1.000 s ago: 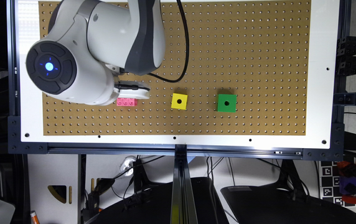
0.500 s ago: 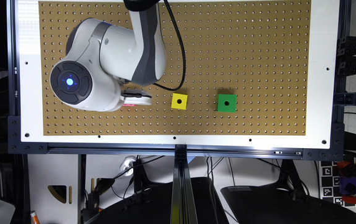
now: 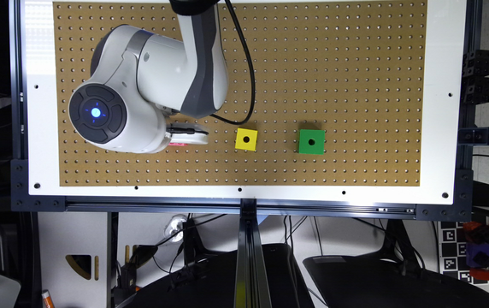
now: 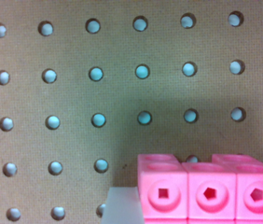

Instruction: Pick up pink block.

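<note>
The pink block (image 4: pixel 208 191) fills a lower corner of the wrist view, lying flat on the pegboard with three of its side sockets facing the camera. A pale translucent piece (image 4: pixel 120 205) sits right against one end of it. In the exterior view my gripper (image 3: pixel 187 134) hangs directly over the block. Just a thin pink sliver (image 3: pixel 177 145) peeks out beneath the white part. The wrist view does not settle whether the gripper is open or shut.
A yellow cube (image 3: pixel 246 139) with a centre hole lies to the exterior view's right of the gripper, and a green cube (image 3: pixel 311 141) farther right. The brown pegboard (image 3: pixel 334 64) has a white border (image 3: pixel 437 107), and the arm's bulky joint (image 3: pixel 97 113) looms over its left part.
The arm has swung toward the exterior view's right and down over the pink block. The block showed whole a second ago and is now almost covered. Neither cube has moved.
</note>
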{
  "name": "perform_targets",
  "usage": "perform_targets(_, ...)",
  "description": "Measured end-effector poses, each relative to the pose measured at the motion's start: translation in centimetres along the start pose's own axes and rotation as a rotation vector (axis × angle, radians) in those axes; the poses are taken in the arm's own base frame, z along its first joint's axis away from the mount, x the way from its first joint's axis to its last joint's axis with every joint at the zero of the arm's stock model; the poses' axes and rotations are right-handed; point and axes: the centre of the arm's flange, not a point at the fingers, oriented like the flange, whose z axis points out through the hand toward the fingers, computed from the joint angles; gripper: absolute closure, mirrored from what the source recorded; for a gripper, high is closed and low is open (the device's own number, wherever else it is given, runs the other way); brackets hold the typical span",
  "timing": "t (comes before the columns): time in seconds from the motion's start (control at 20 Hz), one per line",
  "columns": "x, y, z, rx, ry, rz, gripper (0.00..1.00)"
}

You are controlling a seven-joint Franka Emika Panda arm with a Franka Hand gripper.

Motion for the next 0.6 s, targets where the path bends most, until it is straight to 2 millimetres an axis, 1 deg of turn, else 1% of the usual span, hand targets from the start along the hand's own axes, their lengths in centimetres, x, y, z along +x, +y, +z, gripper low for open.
perform_targets(0.15,0.0,0.0,-0.2,0.000,0.000,0.000,1.00)
perform_targets(0.2,0.1,-0.1,-0.6,0.000,0.000,0.000,1.00)
perform_targets(0.25,0.2,-0.1,-1.2,-0.001,-0.001,0.000,1.00)
perform_targets(0.4,0.3,-0.2,-4.3,-0.006,-0.009,-0.001,1.00)
perform_targets(0.6,0.4,-0.3,-7.2,-0.009,-0.012,-0.001,1.00)
